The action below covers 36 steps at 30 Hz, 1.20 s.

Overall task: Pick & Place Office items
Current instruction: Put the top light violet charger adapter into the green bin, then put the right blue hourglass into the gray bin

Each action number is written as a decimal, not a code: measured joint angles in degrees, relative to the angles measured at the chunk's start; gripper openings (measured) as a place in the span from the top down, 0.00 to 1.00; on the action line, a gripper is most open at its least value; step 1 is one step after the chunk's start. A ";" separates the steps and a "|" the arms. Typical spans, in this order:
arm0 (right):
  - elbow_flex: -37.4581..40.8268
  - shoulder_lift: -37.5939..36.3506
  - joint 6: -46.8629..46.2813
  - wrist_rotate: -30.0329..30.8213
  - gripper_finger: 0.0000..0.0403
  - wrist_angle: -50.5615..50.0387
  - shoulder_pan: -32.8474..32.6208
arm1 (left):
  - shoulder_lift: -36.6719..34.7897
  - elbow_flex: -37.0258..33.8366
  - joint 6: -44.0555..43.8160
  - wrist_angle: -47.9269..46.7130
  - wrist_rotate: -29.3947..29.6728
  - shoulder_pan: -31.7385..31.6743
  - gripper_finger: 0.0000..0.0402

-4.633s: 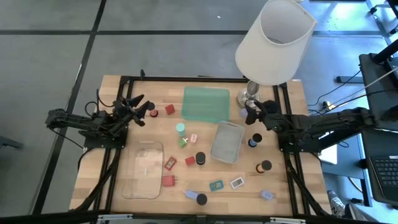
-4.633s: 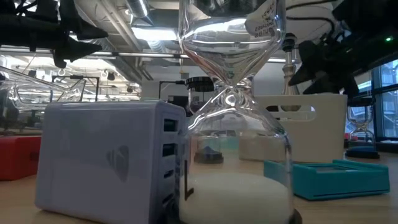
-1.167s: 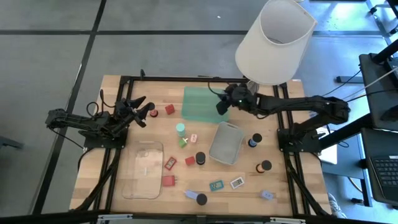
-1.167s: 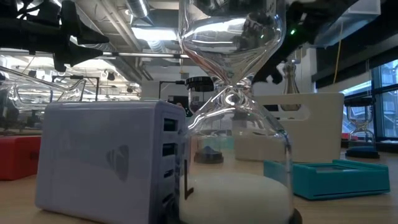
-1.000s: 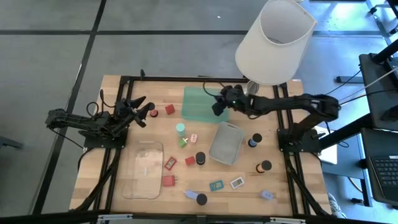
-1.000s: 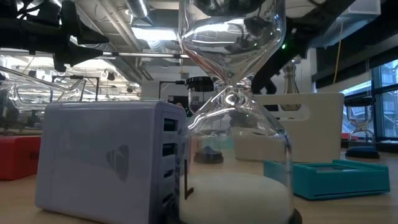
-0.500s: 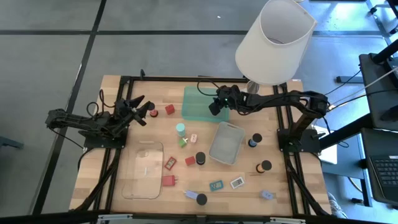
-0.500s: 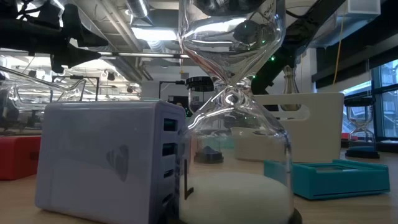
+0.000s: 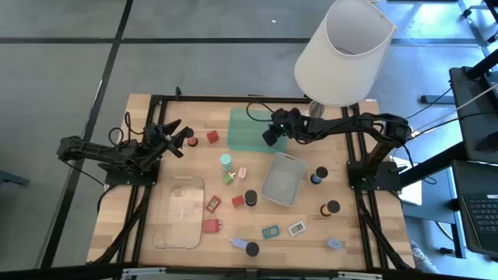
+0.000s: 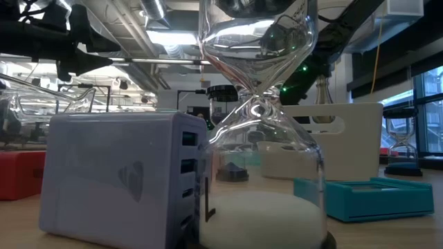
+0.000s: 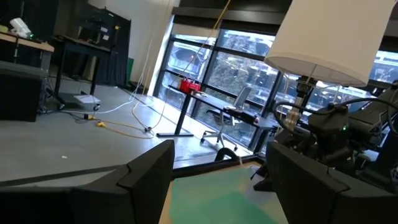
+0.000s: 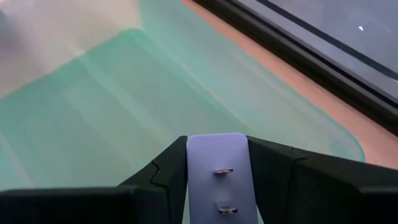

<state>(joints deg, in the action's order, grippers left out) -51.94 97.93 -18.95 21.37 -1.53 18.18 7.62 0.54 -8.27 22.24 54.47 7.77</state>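
Pale blue-grey plastic, hard and light by the look of it: the small charger block [image 12: 217, 180] is pinched between the two dark fingers of the right gripper [image 9: 268, 137], its metal prongs facing the wrist camera; the flat sides give the pads a square seat, which seems the right place to grip, since the smooth shell could twist or slip if held by a corner; it is probably sturdy enough to survive a short drop. Right gripper and block hang over the right part of the green tray [image 9: 253, 128], which shows nothing inside it in the high view or the right wrist view; whether the block is touching the tray floor I cannot tell. Beside it, the grey tray [image 9: 284, 178] also looks bare, and so does the clear tray [image 9: 180, 211] near the front left. Other office items lie loose on the table [image 9: 148, 233]: a red block [image 9: 212, 137], a teal disc [image 9: 226, 160], a black round cap [image 9: 250, 198], a labelled card [image 9: 296, 228]. Left gripper [image 9: 177, 138] waits at the table's left side, fingers spread and empty.
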 joint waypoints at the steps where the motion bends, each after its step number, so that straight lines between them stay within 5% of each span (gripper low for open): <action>1: 0.00 0.00 -0.07 0.00 0.67 -0.36 -0.01 | 0.00 0.00 0.01 -0.03 -0.02 0.00 0.37; 21: 0.07 0.22 -0.05 2.80 0.62 -1.07 0.05 | 0.00 0.00 0.02 -0.30 -0.06 0.00 0.37; 36: 0.09 0.75 1.93 3.91 0.71 1.21 0.04 | 0.00 0.00 0.02 -0.28 -0.06 0.00 0.37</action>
<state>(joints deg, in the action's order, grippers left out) -51.86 98.68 -17.02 25.29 -0.32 18.22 7.62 0.54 -8.25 21.96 54.41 7.77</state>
